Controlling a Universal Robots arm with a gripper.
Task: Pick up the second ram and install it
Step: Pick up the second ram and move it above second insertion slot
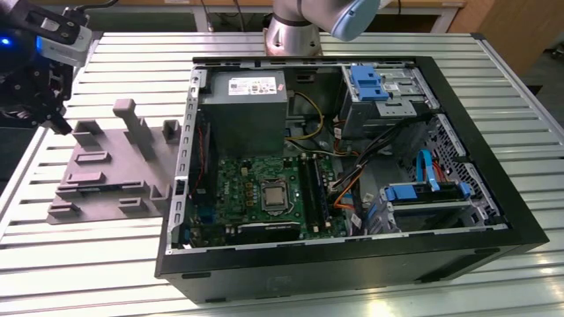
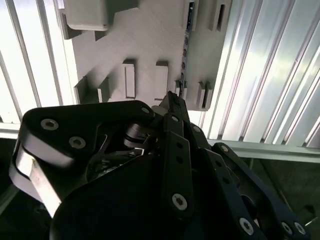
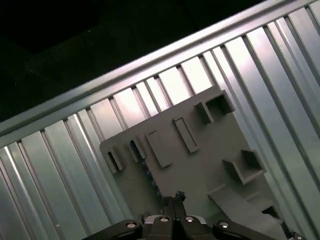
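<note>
At the exterior view's left the claw hangs over the grey tray. Its fingertips seem pressed together, with nothing held. In the second wrist view the second ram stands on edge in a tray slot. Its near end is just beside the claw tips, and its long axis runs away from them. The computer case lies to the right.

Matt plastic tray; shiny metal table; black matt pincer.

Slatted metal table, grey tray (slotted), open computer case beside
</note>
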